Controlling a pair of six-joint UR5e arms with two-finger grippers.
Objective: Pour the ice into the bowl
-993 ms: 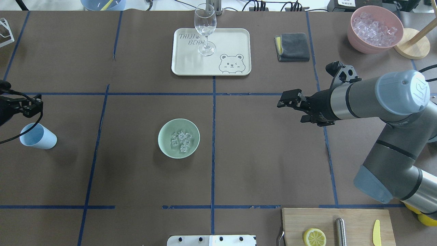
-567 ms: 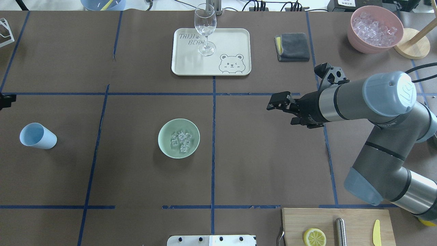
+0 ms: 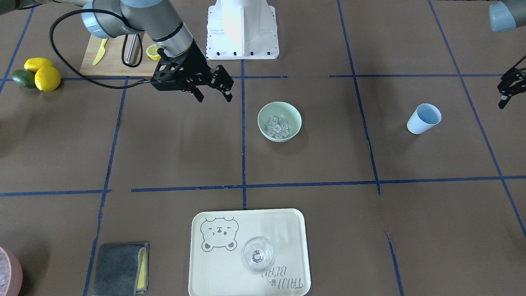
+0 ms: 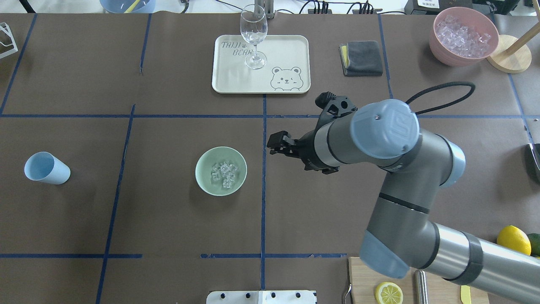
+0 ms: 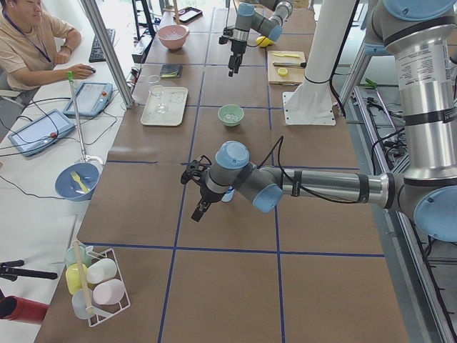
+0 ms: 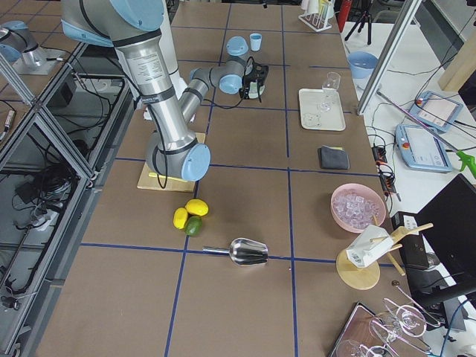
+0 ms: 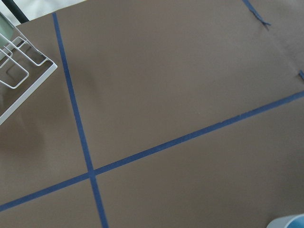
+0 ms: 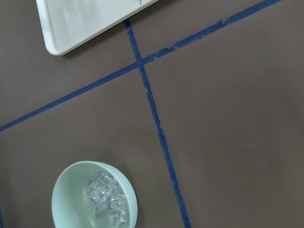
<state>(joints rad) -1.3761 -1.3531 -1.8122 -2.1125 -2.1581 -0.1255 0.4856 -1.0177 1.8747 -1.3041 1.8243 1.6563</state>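
Note:
The pale mint-green bowl [image 4: 203, 162] stands upright at the table's middle, with a small heap of clear ice [image 4: 223, 173] in it. It also shows in the front view [image 3: 264, 115] and the right wrist view [image 8: 64, 184], ice [image 8: 105, 194] inside. My right gripper [image 4: 275, 149] is open and empty, hovering just right of the bowl, apart from it; it shows in the front view [image 3: 213, 98]. The light blue cup [image 4: 45, 168] stands empty at the far left. My left gripper [image 3: 507, 90] looks open and empty, beyond the cup, apart from it.
A cream tray [image 4: 291, 46] holds a wine glass [image 4: 253, 33] at the back. A grey cloth [image 4: 362, 57] and a pink container of ice [image 4: 463, 34] are back right. A cutting board [image 4: 367, 274] with a lemon half [image 4: 388, 292] is front right. A wire rack [image 7: 19, 71] is near the left gripper.
My right arm has swung left, bringing its open gripper from the right half to beside the bowl. My left gripper has drawn back out of the overhead view's left edge.

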